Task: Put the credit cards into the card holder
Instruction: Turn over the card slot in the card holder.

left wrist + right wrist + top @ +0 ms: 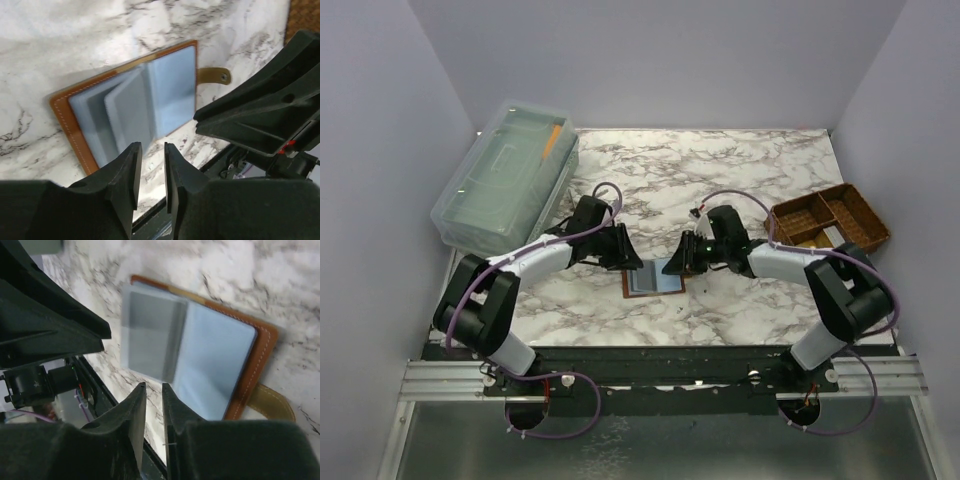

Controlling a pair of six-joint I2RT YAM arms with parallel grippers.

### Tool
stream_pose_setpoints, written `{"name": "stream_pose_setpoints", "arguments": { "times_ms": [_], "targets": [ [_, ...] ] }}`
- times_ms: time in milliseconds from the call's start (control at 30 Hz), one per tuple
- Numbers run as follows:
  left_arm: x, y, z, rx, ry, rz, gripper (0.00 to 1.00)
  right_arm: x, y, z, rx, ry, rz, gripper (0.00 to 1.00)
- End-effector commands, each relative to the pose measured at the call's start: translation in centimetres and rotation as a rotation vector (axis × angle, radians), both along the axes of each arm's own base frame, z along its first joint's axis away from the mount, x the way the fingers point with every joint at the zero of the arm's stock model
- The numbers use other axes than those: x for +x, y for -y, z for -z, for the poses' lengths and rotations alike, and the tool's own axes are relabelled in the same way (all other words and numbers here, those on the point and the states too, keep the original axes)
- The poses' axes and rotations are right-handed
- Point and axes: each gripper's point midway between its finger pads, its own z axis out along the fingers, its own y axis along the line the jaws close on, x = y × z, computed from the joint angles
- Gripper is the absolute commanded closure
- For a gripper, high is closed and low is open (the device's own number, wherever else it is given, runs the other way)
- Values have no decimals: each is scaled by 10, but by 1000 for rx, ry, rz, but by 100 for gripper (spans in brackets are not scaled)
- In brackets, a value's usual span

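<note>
The card holder [642, 283] lies open on the marble between my two arms, tan leather outside and grey-blue inside. Its brown edge [64, 125] and snap tab [216, 76] show in the left wrist view. A grey inner page of the holder, blurred, stands slightly raised [126, 111]. My left gripper [623, 256] [152, 146] hovers at the holder's left end, narrowly open and empty. At the right end my right gripper [687, 257] [154, 386] is also narrowly open, with only marble between its fingers. The holder's stitched rim [260, 352] is apart from both.
A clear plastic lidded box [505, 175] stands at the back left. At the right edge sits a brown woven divided basket [830, 218]. The table's front edge with the black rail [660, 360] runs just below the holder.
</note>
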Motion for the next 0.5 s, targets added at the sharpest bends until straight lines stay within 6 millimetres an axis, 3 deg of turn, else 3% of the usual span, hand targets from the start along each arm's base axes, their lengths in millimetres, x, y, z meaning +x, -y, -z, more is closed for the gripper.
{"name": "stream_pose_setpoints", "arguments": {
  "times_ms": [0, 100, 233, 367, 467],
  "targets": [
    [3, -7, 35, 39, -50, -79, 71, -16, -21, 11, 134, -91, -67, 79],
    [0, -17, 61, 107, -84, -109, 71, -14, -28, 19, 125, -106, -74, 78],
    [-5, -22, 79, 142, -126, -118, 72, -9, -24, 29, 77, -89, -49, 67],
    [-6, -23, 71, 134, -107, -127, 71, -5, -21, 36, 32, -88, -44, 61],
    [-3, -24, 56, 120, -69, -136, 65, -1, -19, 42, -7, -78, -38, 59]
  ]
}}
